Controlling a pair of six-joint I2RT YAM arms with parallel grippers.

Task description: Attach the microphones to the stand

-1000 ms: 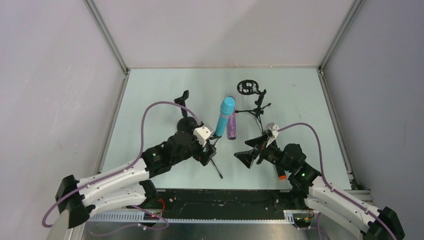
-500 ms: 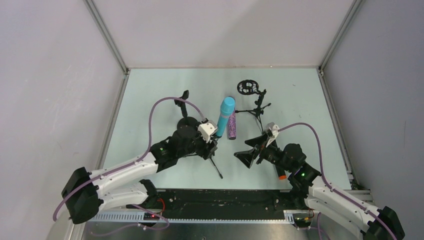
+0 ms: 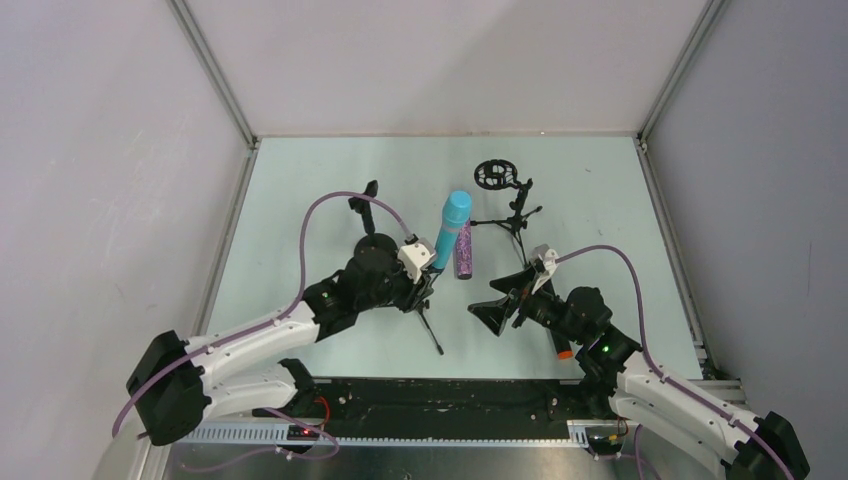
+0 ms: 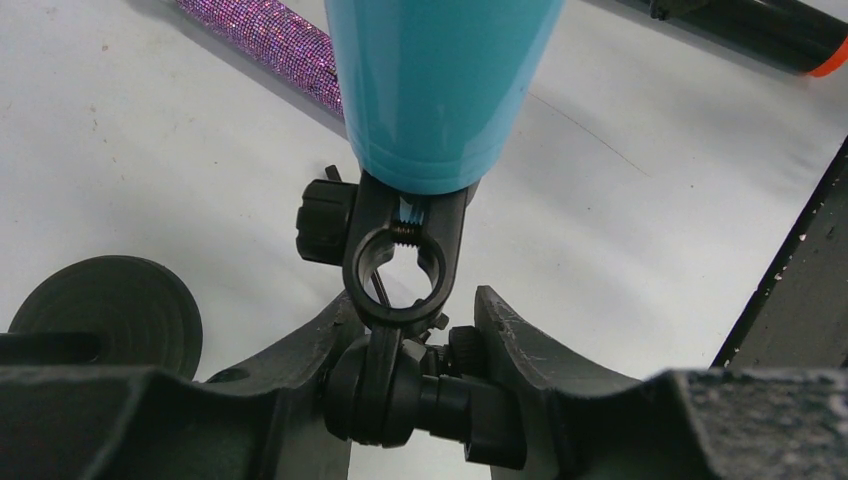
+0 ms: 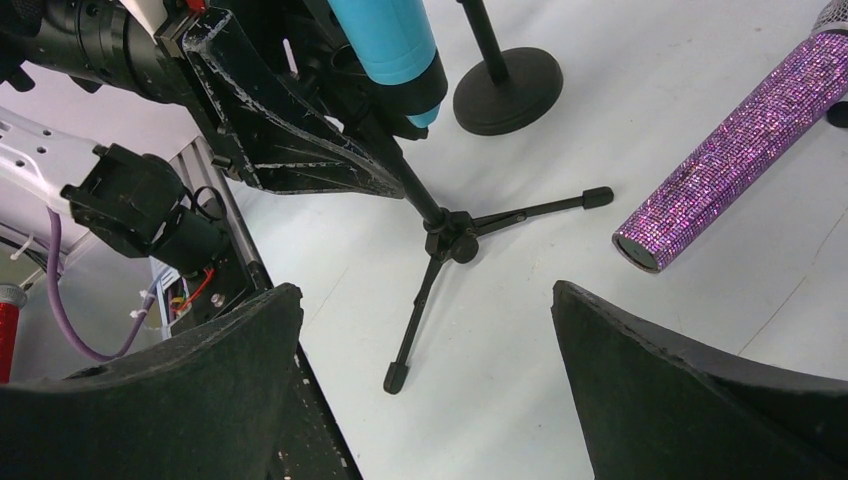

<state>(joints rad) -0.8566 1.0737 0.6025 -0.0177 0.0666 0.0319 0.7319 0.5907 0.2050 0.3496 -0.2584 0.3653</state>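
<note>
The light blue microphone [image 3: 450, 225] stands tilted in the clip [image 4: 395, 270] of a black tripod stand [image 5: 450, 240]. My left gripper [image 3: 425, 283] sits just under that clip, and its jaws press on both sides of the stand's swivel joint [image 4: 420, 395]. The purple glitter microphone [image 3: 464, 250] lies flat on the table right of the blue one. A black microphone with an orange end [image 3: 558, 342] lies partly under my right arm. My right gripper [image 3: 503, 297] hovers open right of the tripod with nothing between its fingers.
A second tripod stand [image 3: 515, 215] with a round ring mount [image 3: 492, 175] stands at the back right. A round-base stand [image 3: 372, 246] with a clip on top is behind my left gripper. The enclosure's frame rails [image 3: 640, 140] border the table.
My left arm has moved forward and its jaws have closed in from wide open onto the stand's joint under the blue microphone. The right arm has stayed still.
</note>
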